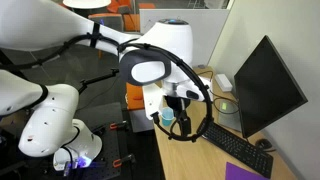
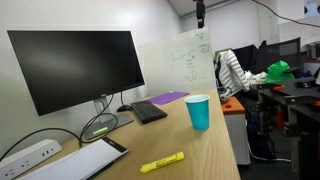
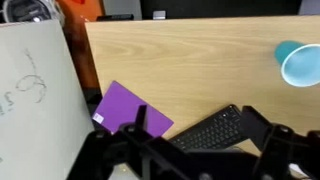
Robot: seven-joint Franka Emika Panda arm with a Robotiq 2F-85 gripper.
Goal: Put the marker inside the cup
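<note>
The light-blue cup (image 2: pixel 198 110) stands upright on the wooden desk, near its outer edge. It also shows at the right edge of the wrist view (image 3: pixel 300 63) and, partly behind the arm, in an exterior view (image 1: pixel 168 118). The yellow marker (image 2: pixel 162 162) lies flat on the desk, apart from the cup and nearer the camera. It is out of the wrist view. My gripper (image 2: pixel 200 12) hangs high above the desk, far from both. In the wrist view its fingers (image 3: pixel 200 135) are spread wide over the keyboard with nothing between them.
A black keyboard (image 3: pixel 210 128) and a purple pad (image 3: pixel 130 108) lie in front of a large monitor (image 2: pixel 78 65). A small whiteboard (image 2: pixel 180 60) stands at the desk's far end. A green patch shows on the monitor's stand base; a clipboard (image 2: pixel 80 160) and a power strip (image 2: pixel 25 155) lie by the monitor.
</note>
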